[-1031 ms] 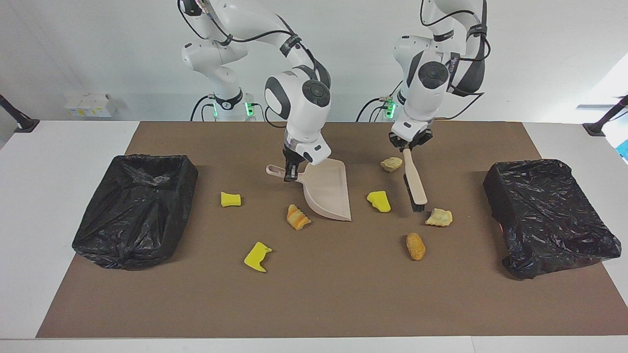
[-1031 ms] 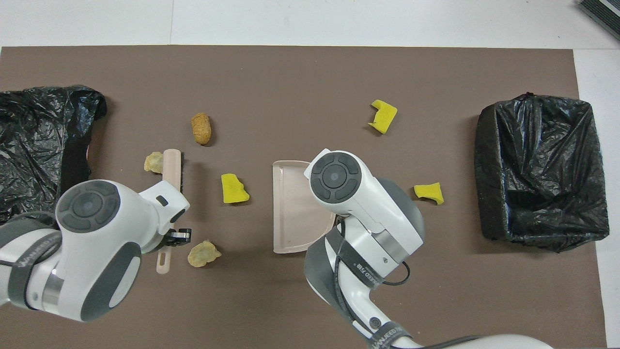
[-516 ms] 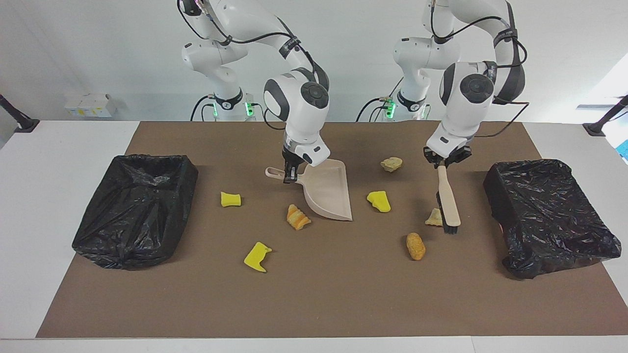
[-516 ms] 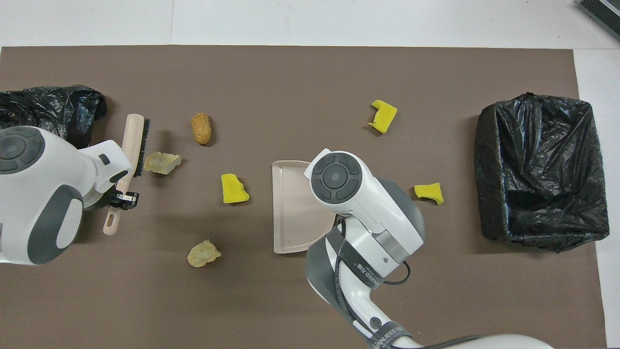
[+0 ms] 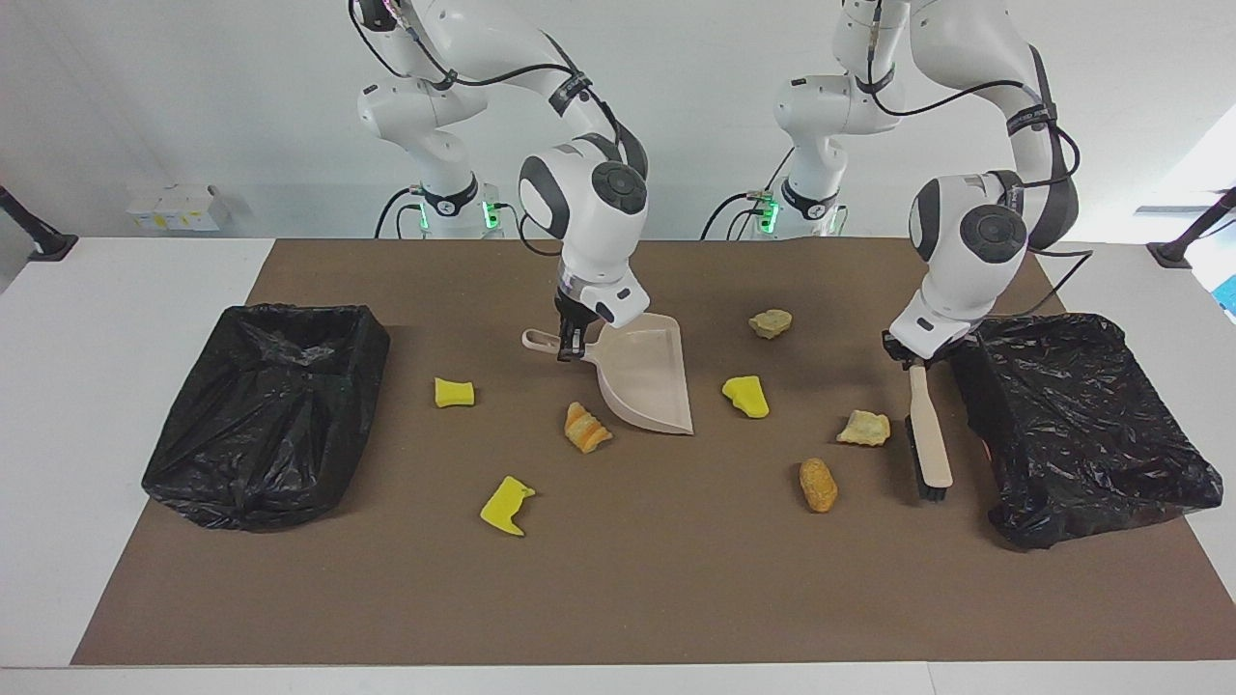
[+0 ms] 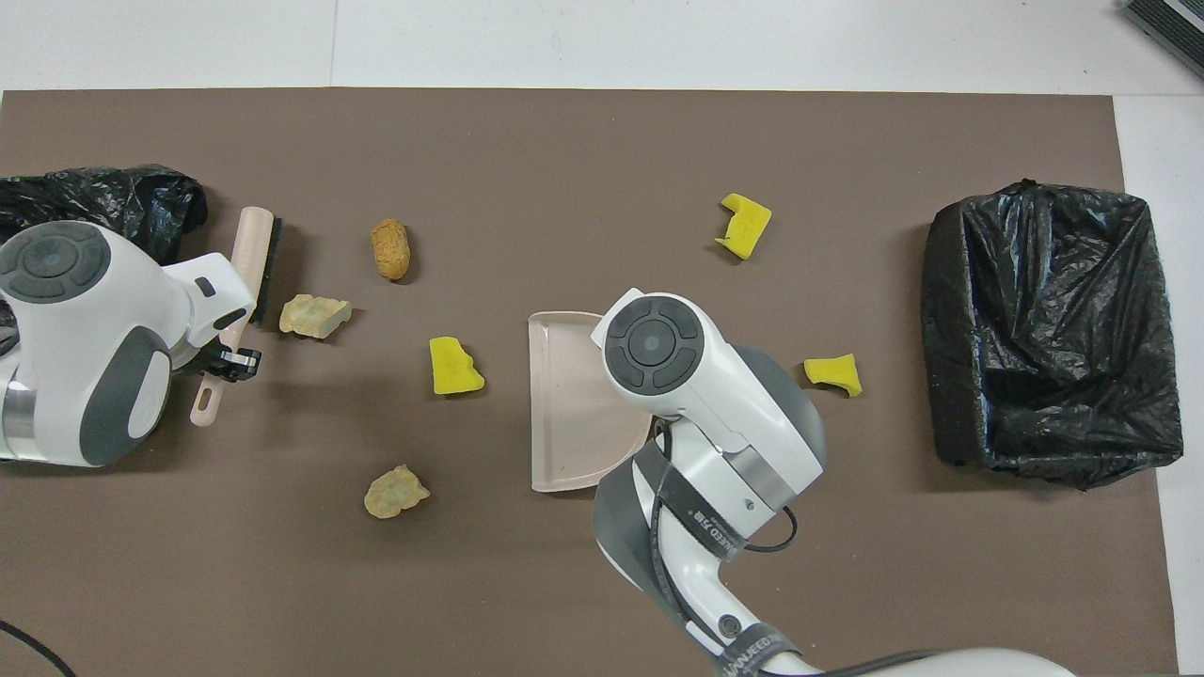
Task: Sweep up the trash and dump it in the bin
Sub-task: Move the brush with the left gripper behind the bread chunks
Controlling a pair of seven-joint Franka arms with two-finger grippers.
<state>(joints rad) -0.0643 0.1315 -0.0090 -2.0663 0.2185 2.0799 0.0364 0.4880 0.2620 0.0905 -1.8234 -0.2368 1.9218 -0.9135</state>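
Several pieces of trash lie scattered on the brown mat (image 5: 618, 579): three yellow foam chunks (image 5: 454, 392) (image 5: 746, 396) (image 5: 507, 505) and tan-to-orange lumps (image 5: 770, 323) (image 5: 863, 428) (image 5: 818, 484) (image 5: 586, 427). My left gripper (image 5: 912, 359) is shut on the handle of a beige brush (image 5: 929, 434), which hangs low between the pale lump and the bin (image 5: 1081, 425) at the left arm's end. My right gripper (image 5: 572, 343) is shut on the handle of the beige dustpan (image 5: 645, 376), whose lip rests on the mat mid-table, beside the striped orange lump.
A second black-lined bin (image 5: 270, 410) stands at the right arm's end of the mat. White table surface borders the mat on all sides but the one by the arm bases. In the overhead view the right arm's wrist (image 6: 658, 348) covers part of the dustpan (image 6: 564, 414).
The left arm has swung the brush from mid-table toward its own end, past the pale lump, to beside the bin. The right arm and dustpan have not moved.
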